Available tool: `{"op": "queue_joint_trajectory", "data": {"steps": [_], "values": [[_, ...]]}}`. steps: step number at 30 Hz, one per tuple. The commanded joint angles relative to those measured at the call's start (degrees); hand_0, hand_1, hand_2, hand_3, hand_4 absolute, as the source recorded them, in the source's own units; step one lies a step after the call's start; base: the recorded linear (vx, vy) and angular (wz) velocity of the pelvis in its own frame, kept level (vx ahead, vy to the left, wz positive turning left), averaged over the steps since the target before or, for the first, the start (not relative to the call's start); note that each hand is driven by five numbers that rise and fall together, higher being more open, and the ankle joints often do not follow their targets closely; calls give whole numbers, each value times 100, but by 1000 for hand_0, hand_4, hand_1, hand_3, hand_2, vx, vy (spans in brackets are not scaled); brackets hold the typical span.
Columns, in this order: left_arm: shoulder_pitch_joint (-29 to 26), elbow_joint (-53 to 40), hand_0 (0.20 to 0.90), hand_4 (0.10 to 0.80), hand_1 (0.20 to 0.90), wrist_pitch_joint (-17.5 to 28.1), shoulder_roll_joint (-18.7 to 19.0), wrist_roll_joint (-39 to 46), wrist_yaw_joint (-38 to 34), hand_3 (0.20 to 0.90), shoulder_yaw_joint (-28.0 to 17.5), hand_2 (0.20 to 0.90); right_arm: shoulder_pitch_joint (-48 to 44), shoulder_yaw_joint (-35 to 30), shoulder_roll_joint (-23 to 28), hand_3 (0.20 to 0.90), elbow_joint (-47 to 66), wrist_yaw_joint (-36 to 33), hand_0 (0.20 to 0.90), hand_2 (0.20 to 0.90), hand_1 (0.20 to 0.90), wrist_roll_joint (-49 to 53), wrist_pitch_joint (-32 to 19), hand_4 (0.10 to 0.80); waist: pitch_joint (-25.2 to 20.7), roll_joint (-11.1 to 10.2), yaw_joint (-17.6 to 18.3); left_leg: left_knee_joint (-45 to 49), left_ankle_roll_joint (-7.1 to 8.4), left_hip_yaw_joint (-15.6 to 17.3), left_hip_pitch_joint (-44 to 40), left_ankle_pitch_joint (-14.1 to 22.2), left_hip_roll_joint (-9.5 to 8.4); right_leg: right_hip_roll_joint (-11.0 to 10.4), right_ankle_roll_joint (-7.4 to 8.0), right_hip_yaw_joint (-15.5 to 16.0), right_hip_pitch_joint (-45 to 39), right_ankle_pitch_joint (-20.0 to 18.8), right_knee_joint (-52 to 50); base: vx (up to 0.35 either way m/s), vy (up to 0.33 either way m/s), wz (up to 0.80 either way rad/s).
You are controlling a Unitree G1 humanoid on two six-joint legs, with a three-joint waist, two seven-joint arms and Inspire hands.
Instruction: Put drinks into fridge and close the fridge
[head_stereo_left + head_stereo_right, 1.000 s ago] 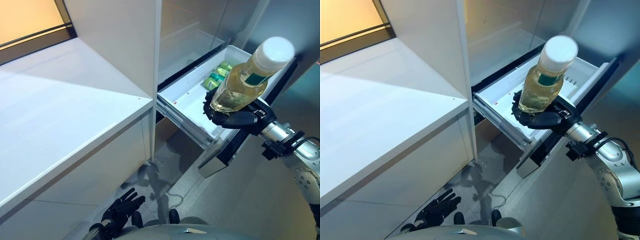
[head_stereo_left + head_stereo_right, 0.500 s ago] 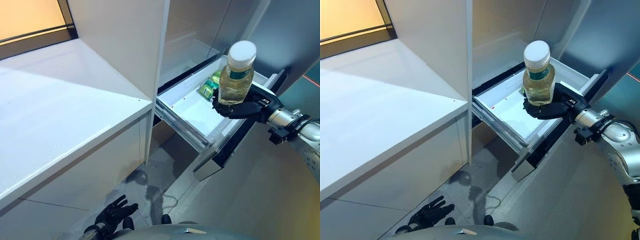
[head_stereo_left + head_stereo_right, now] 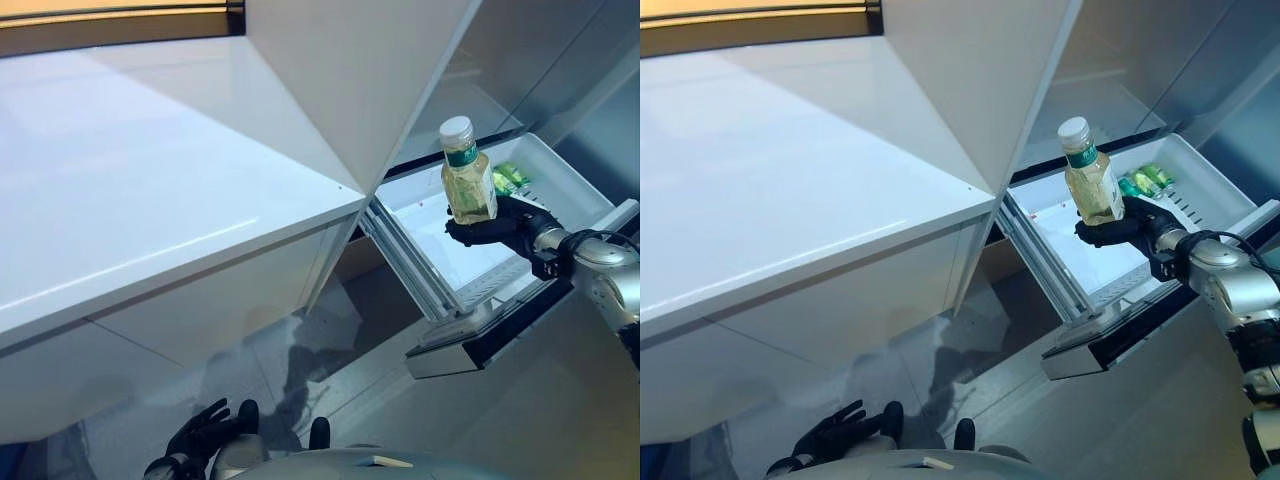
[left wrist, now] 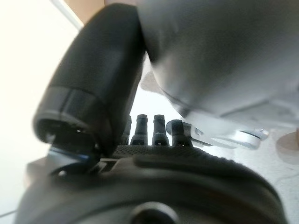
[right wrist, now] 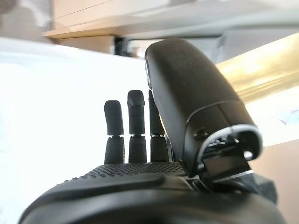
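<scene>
Bottle held above open fridge drawer
Right hand [image 3: 497, 226] clasps upright bottle [image 3: 466, 183], green band label unreadable; green drinks [image 3: 1143, 181] just beyond; left hand [image 3: 198, 441] relaxed.

Broad white table [image 3: 150, 190] fills the view's left — glossy bare top, dark strip [image 3: 120, 22] along its far edge — white cabinet front [image 3: 200, 310] below, grey tiled floor [image 3: 330, 340] beneath.

— What stands around the white counter [image 3: 150, 190]?
— A tall white cabinet panel [image 3: 350, 70] rises at its far corner; grey glossy floor [image 3: 300, 350] lies below, and warm light glows beyond its far edge.
</scene>
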State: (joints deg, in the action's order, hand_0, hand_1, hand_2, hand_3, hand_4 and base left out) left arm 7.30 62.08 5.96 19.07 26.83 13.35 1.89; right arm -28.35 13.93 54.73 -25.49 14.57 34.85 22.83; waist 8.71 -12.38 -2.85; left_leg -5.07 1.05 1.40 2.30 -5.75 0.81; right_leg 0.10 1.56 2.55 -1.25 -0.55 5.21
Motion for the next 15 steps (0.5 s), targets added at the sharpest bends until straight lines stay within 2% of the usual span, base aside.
{"op": "queue_joint_trajectory", "data": {"steps": [1,6,9,11,12,13,15], "values": [[253,128,900,800,900,106,295,-289,-64,900,154,900,-1587,-400,311,200,-238,-477,300,300,300,200,-332,100,297,57,-276,7,-127,-77,-93,635,-74,115,384,58,338,-479,-38,-58,-30,8],[166,-19,900,800,900,382,354,-112,-242,900,172,900,-1763,-217,264,200,-1187,-481,300,300,300,148,-166,100,628,142,-407,7,-116,-238,163,545,-115,112,341,134,539,-502,-68,-47,-7,12],[148,-102,900,800,900,358,391,-78,-206,900,155,900,-1765,-167,248,200,-1480,-430,300,300,300,-12,-86,100,729,172,-453,10,-104,-295,251,506,-134,102,327,182,603,-507,-85,-29,6,5],[142,-547,900,800,900,-58,393,33,-363,900,254,900,-1761,14,216,200,-1690,-421,300,300,300,-235,194,100,755,247,-474,9,-94,-341,305,465,-172,75,337,227,644,-511,-89,15,54,7],[61,-741,900,800,900,-356,489,151,-432,900,311,900,-1866,44,275,200,-2005,-135,300,300,300,-456,260,100,737,266,-478,18,-103,-335,317,463,-182,60,329,250,656,-507,-94,31,37,6],[36,-780,900,800,900,-427,512,191,-453,900,325,900,-1908,58,293,200,-2070,-60,300,300,300,-515,332,100,735,272,-477,21,-105,-333,320,462,-183,56,328,257,660,-506,-96,39,23,6],[-208,-1077,900,800,900,-1006,711,400,-591,900,355,900,-2203,146,489,200,-2823,693,300,300,300,-1066,383,100,711,304,-473,39,-111,-284,333,466,-174,43,320,289,686,-504,-117,38,17,6]]}}
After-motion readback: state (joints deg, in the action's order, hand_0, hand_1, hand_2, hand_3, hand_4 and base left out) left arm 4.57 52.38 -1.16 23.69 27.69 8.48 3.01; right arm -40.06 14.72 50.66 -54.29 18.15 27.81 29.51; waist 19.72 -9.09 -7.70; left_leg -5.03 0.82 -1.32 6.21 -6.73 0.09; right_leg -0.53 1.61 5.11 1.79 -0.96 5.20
